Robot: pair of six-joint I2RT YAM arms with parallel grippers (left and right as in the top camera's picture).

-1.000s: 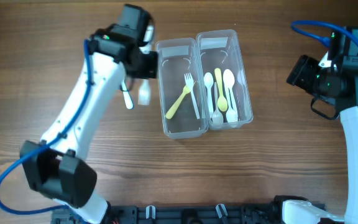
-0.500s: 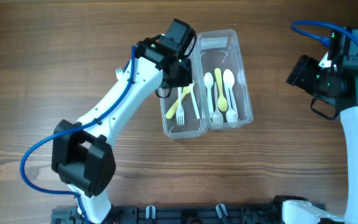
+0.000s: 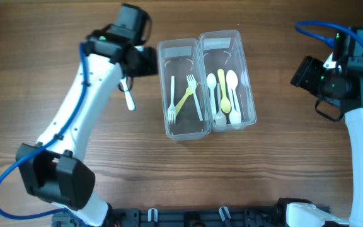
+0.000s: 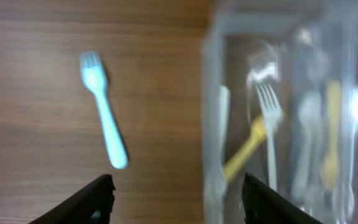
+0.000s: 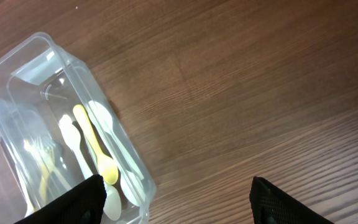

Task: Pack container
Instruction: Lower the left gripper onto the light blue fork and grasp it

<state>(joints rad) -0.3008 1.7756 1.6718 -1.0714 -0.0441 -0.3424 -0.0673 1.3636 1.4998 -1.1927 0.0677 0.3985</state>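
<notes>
Two clear containers stand side by side mid-table. The left container (image 3: 166, 120) holds a yellow fork (image 3: 183, 102) between two white forks (image 3: 171, 99). The right container (image 3: 249, 94) holds several white spoons and a yellow spoon (image 3: 222, 88). A pale blue fork (image 4: 104, 112) lies on the table left of the containers, partly under my left arm in the overhead view. My left gripper (image 4: 179, 194) hangs open and empty over the wood beside the left container's wall (image 4: 211, 137). My right gripper (image 5: 176, 190) is open and empty, well to the right of the spoon container (image 5: 17, 68).
The wooden table (image 3: 276, 164) stretches around the containers. My right arm (image 3: 358, 126) stands along the right edge. A black rail (image 3: 188, 217) runs along the front edge.
My left gripper swung over the left container, opened and left a white fork inside, then drew back to the left. The right arm has not moved.
</notes>
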